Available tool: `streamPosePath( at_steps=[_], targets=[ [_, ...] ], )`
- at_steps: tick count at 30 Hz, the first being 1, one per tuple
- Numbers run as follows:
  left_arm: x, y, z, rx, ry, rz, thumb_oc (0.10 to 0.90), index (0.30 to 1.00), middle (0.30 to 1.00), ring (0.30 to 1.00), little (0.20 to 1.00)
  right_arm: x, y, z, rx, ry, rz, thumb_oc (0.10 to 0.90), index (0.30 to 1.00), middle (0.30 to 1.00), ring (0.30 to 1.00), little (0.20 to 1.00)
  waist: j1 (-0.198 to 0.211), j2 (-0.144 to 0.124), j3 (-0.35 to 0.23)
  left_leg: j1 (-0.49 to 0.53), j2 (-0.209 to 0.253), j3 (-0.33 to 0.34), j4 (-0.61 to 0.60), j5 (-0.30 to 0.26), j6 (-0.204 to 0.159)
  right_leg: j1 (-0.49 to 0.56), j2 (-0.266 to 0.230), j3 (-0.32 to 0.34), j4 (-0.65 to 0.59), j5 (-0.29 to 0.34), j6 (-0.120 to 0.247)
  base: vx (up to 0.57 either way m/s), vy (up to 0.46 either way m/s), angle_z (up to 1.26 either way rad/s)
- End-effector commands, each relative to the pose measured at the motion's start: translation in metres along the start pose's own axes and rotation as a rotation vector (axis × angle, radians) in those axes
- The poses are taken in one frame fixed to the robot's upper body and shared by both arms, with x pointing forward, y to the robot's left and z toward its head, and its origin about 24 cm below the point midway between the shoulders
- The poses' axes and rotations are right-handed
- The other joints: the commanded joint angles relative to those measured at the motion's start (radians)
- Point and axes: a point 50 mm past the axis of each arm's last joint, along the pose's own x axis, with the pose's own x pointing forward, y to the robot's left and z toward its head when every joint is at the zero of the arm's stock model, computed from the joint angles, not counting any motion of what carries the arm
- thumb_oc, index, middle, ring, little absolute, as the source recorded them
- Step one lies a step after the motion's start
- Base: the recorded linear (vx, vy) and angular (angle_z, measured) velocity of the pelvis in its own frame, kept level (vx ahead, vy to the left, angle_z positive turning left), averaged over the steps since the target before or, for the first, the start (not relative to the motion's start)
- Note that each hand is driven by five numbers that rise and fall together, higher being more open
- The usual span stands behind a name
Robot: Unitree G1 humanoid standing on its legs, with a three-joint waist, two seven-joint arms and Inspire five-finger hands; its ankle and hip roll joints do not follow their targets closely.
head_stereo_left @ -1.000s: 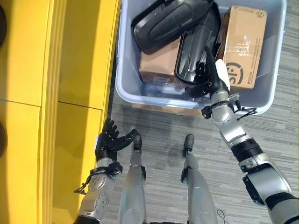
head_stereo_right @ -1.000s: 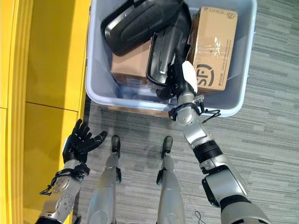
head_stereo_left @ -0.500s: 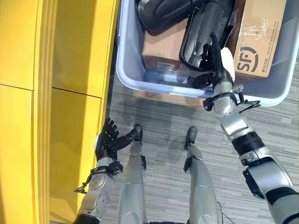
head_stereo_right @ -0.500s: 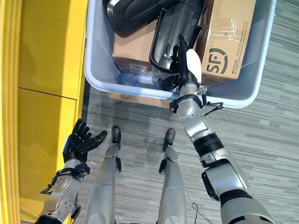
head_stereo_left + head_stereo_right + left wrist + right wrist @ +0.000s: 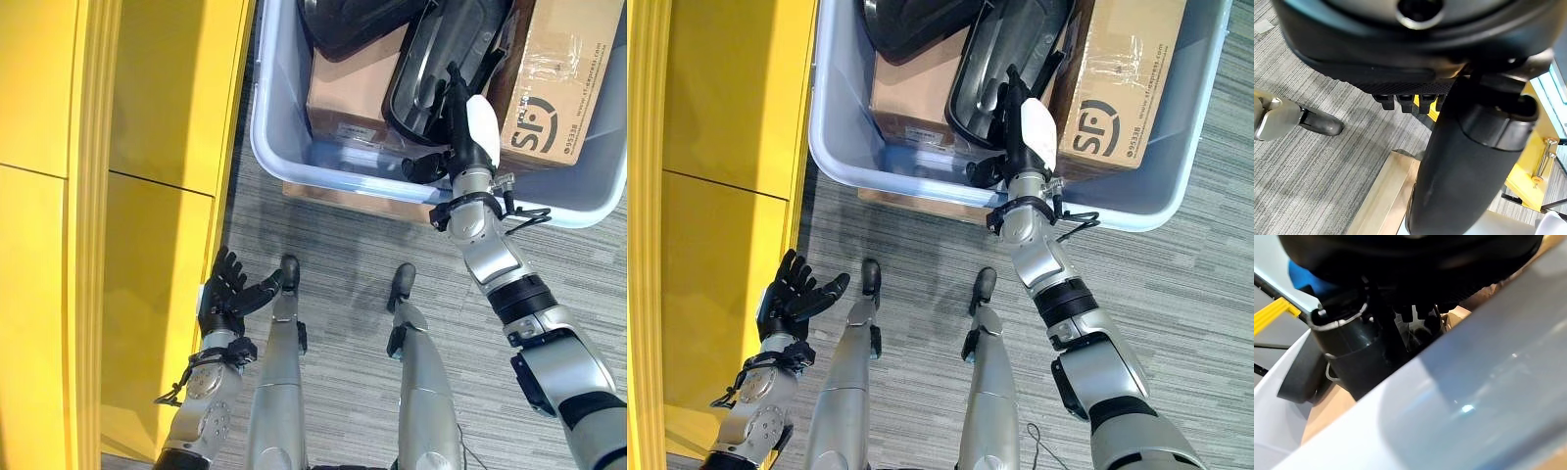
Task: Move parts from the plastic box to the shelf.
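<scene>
The part I'm after is a black plastic shell [image 5: 446, 59], long and curved, up at 1 o'clock inside the pale plastic box [image 5: 279, 147]. It leans on a brown carton [image 5: 343, 93], with a bigger taped carton [image 5: 558, 83] right beside it and another black shell [image 5: 358, 20] above. My right hand [image 5: 453, 117] reaches over the box rim, fingers open at the shell's edge. My left hand [image 5: 227, 294] hangs spread and empty at 8 o'clock by the yellow shelf [image 5: 167, 117].
</scene>
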Motion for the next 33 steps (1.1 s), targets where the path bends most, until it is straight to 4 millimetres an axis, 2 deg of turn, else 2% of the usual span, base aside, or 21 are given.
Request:
streamPosePath(
  at_steps=[1, 3, 4, 12, 25, 33],
  targets=[
    [-0.008, -0.002, 0.037, 0.004, -0.177, -0.052, 0.9, 1.0, 1.0, 1.0, 1.0, 0.021, -0.038, 0.065, -0.074, -0.288, -0.131, 0.9, 1.0, 1.0, 1.0, 1.0, 0.016, 0.001, -0.007, 0.014, -0.01, 0.016, 0.044, -0.097, 0.046, 0.078, -0.051, 0.007, 0.133, -0.171, 0.058, 0.01, 0.004, 0.03],
    [-0.008, -0.002, 0.036, 0.006, -0.173, -0.05, 0.9, 1.0, 1.0, 1.0, 1.0, 0.021, -0.039, 0.064, -0.094, -0.29, -0.138, 0.9, 1.0, 1.0, 1.0, 1.0, 0.015, 0.0, -0.007, 0.014, -0.01, 0.015, 0.044, -0.096, 0.046, 0.078, -0.051, 0.007, 0.132, -0.172, 0.057, 0.01, -0.001, 0.04],
    [-0.008, -0.005, 0.037, 0.001, -0.18, -0.062, 0.9, 1.0, 1.0, 1.0, 1.0, 0.023, -0.042, 0.06, -0.159, -0.28, -0.151, 0.9, 1.0, 1.0, 1.0, 1.0, 0.016, -0.001, -0.007, 0.015, -0.012, 0.012, 0.041, -0.096, 0.046, 0.081, -0.052, 0.006, 0.13, -0.172, 0.059, 0.0, 0.0, 0.0],
    [-0.006, -0.008, 0.043, 0.0, -0.204, -0.081, 0.9, 1.0, 1.0, 1.0, 1.0, 0.03, -0.05, 0.074, -0.32, -0.333, -0.187, 0.9, 1.0, 1.0, 1.0, 1.0, 0.017, -0.004, -0.007, 0.018, -0.012, 0.011, 0.041, -0.1, 0.045, 0.083, -0.053, 0.006, 0.129, -0.17, 0.062, 0.0, 0.008, 0.0],
    [-0.004, -0.012, 0.042, -0.001, -0.197, -0.106, 0.9, 1.0, 1.0, 1.0, 1.0, 0.031, -0.058, 0.078, -0.437, -0.366, -0.201, 0.9, 1.0, 1.0, 1.0, 1.0, 0.01, -0.022, -0.007, 0.059, -0.011, 0.008, 0.028, -0.1, 0.042, 0.123, -0.052, 0.005, 0.119, -0.171, 0.06, 0.0, 0.0, 0.0],
    [-0.002, -0.016, 0.044, 0.019, -0.203, -0.125, 0.9, 1.0, 1.0, 1.0, 1.0, 0.029, -0.069, 0.099, -0.5, -0.447, -0.271, 0.9, 1.0, 1.0, 1.0, 1.0, 0.008, -0.039, -0.007, 0.087, -0.01, 0.008, 0.01, -0.092, 0.039, 0.153, -0.048, 0.005, 0.088, -0.158, 0.062, 0.0, 0.0, 0.0]
  ],
)
